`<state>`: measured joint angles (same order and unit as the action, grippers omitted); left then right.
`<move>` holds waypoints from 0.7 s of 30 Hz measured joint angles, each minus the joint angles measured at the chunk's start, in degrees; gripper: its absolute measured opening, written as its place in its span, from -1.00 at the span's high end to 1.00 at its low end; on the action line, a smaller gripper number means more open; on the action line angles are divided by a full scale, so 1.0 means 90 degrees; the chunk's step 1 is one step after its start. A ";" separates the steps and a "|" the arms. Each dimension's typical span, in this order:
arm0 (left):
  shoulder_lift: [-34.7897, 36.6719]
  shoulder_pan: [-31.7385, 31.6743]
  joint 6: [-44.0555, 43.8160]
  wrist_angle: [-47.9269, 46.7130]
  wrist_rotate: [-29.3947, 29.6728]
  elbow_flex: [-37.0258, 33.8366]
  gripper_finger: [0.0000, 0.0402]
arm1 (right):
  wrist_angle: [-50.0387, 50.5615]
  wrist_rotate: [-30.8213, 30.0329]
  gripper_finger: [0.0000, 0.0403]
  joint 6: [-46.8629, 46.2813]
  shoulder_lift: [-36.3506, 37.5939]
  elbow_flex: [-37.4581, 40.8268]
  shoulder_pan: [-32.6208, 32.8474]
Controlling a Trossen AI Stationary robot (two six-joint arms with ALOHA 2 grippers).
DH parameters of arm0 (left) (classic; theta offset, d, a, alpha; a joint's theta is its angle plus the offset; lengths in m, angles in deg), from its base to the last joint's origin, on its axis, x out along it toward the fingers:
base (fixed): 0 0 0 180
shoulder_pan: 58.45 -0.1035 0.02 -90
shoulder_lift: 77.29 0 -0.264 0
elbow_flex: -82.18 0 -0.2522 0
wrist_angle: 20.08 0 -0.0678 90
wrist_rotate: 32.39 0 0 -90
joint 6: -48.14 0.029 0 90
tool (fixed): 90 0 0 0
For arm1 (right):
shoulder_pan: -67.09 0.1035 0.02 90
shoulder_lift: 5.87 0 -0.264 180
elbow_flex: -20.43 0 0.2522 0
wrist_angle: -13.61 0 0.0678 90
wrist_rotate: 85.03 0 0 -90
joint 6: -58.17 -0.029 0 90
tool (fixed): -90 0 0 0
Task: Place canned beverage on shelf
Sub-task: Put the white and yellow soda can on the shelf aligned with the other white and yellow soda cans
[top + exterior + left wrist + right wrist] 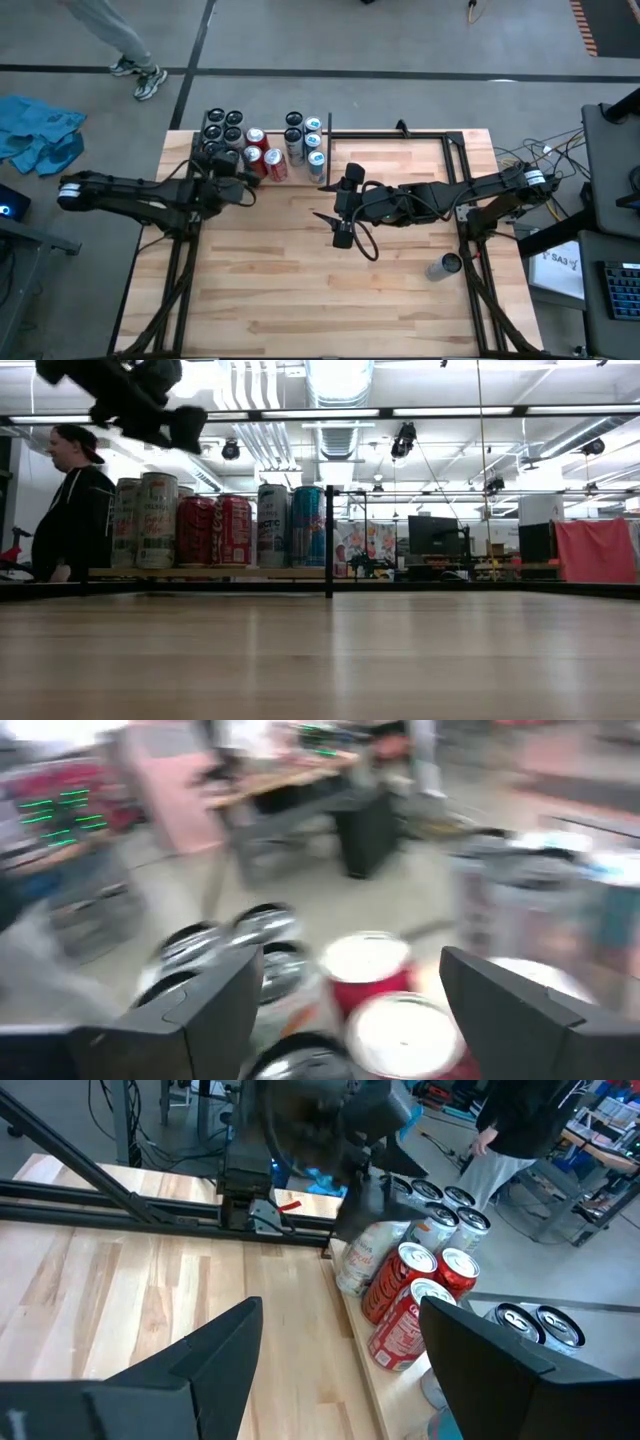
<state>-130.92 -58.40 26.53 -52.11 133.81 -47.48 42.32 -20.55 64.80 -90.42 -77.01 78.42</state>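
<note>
The left gripper (243, 176) hung open and empty just above the red aluminium cans (262, 158) standing among dark and pale cans on the pale plywood shelf (262, 180) at the table's far edge. It would best withdraw straight up, clear of their tops. At mid-table the right gripper (340, 212) waited, spread and empty. One silver can (444, 265) stood upright near the right edge, calling for a centred grasp.

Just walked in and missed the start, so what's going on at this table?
Two robot arms are stocking cans on a shelf at the table's far edge. The left tool hovers open over the red cans, holding nothing. The right tool waits open mid-table. One silver can stands loose on the table.
</note>
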 joint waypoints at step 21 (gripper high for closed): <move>-0.0167 0.0132 -0.0983 -0.5758 -0.3965 0.1499 0.79 | 0.0441 0.0001 -0.29 0.0114 0.0000 0.0000 -0.0001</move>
<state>-132.43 -57.21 17.68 -103.94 98.12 -33.98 46.29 -20.54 65.83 -90.42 -77.01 78.41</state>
